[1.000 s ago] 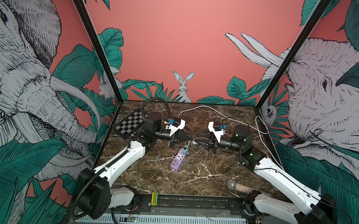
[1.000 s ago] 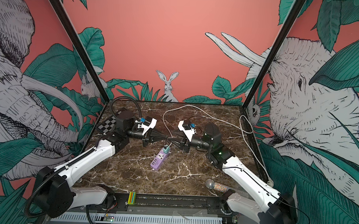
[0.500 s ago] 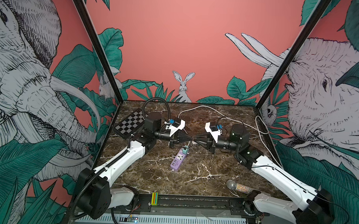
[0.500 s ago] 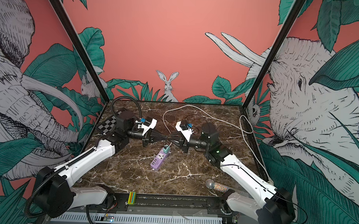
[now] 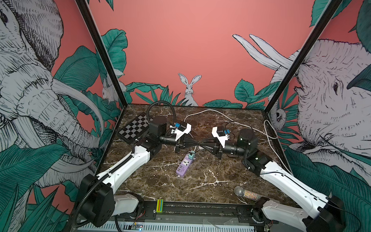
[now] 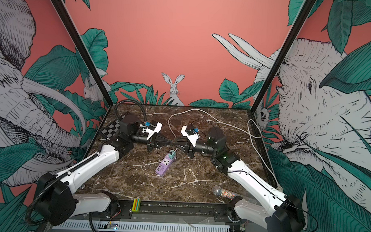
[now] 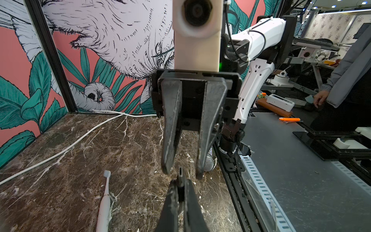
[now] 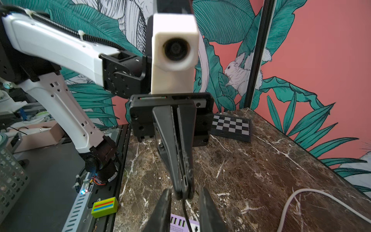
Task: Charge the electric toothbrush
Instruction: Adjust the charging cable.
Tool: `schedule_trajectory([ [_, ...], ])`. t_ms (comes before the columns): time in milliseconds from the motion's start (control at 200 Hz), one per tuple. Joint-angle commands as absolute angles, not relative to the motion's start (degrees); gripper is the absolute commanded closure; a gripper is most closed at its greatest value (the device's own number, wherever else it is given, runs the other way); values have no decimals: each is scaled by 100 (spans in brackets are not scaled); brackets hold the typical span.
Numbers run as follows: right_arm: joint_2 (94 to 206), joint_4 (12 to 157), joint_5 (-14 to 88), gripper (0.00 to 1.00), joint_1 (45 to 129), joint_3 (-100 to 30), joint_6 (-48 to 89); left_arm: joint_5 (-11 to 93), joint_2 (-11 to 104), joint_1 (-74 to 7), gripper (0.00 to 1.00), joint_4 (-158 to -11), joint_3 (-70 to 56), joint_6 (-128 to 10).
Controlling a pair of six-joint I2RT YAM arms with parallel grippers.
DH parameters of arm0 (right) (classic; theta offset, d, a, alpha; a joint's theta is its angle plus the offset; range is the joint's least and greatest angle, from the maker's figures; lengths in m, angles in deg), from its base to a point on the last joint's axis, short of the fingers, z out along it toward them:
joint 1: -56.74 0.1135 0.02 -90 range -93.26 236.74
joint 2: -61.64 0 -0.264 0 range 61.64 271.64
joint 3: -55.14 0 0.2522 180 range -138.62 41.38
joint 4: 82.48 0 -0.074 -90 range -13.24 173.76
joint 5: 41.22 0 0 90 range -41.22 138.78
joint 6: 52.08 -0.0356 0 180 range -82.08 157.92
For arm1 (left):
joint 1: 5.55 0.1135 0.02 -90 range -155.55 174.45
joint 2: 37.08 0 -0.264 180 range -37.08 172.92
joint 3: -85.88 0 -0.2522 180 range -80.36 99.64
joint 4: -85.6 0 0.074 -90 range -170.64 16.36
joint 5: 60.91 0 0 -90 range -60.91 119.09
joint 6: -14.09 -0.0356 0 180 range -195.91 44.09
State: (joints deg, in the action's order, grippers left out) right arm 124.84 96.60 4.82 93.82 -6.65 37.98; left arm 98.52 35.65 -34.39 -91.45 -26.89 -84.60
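Toothbrush (image 7: 104,202) looks light, stiff, slick (take its thick handle); left gripper (image 7: 180,183) clamps the plug (image 7: 180,172), right gripper (image 8: 185,192) stands apart around it

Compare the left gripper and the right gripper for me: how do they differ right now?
The left gripper is shut on a black cable plug, while the right gripper stands open and holds nothing. The left gripper's tip, with the plug, sits between the right gripper's fingers, which flank it with a gap on each side. Both are roughly level, tip to tip, above the marble table near the purple power strip.
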Motion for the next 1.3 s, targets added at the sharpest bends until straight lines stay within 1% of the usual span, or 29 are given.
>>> schedule_trajectory([
  [0, 12364, 9742, 600, 72, 9392, -463, 3877, 9951, 3541, -3469, 100, -9366, -2647, -8300],
  [115, 12508, 9755, 408, 69, 9394, -428, 3764, 9967, 3510, -3465, 100, -9672, -2705, -8084],
  [210, 12659, 9854, 318, 69, 9425, -437, 3698, 9966, 3508, -3469, 100, -9860, -2745, -7932],
  [405, 12872, 9992, 289, 73, 9533, -546, 3696, 9976, 3525, -3473, 100, -9920, -2753, -7851],
  [530, 12914, 10110, 350, 85, 9559, -556, 3678, 9980, 3561, -3494, 100, -9931, -2751, -7817],
  [625, 12866, 10154, 428, 100, 9562, -555, 3678, 9984, 3595, -3499, 100, -9936, -2753, -7777],
  [715, 12818, 10136, 497, 100, 9558, -531, 3713, 9975, 3620, -3499, 100, -9945, -2754, -7750],
  [785, 12788, 10109, 510, 100, 9565, -520, 3739, 9947, 3622, -3499, 88, -9948, -2770, -7752],
  [865, 12760, 10081, 536, 100, 9561, -503, 3757, 9949, 3626, -3500, 78, -9948, -2780, -7750],
  [910, 12750, 10090, 544, 100, 9560, -494, 3757, 9958, 3633, -3500, 75, -9937, -2789, -7751],
  [975, 12745, 10097, 537, 100, 9561, -501, 3757, 9971, 3646, -3500, 73, -9914, -2782, -7758],
  [1045, 12759, 10099, 519, 100, 9567, -502, 3749, 10002, 3670, -3500, 73, -9901, -2775, -7758],
  [1140, 12767, 10099, 484, 100, 9561, -503, 3732, 9993, 3682, -3517, 77, -9931, -2780, -7752],
  [1200, 12759, 10103, 492, 100, 9563, -495, 3738, 9992, 3691, -3529, 81, -9954, -2779, -7724],
  [1295, 12769, 10158, 492, 100, 9564, -473, 3697, 9985, 3699, -3551, 90, -10186, -2822, -7563],
])
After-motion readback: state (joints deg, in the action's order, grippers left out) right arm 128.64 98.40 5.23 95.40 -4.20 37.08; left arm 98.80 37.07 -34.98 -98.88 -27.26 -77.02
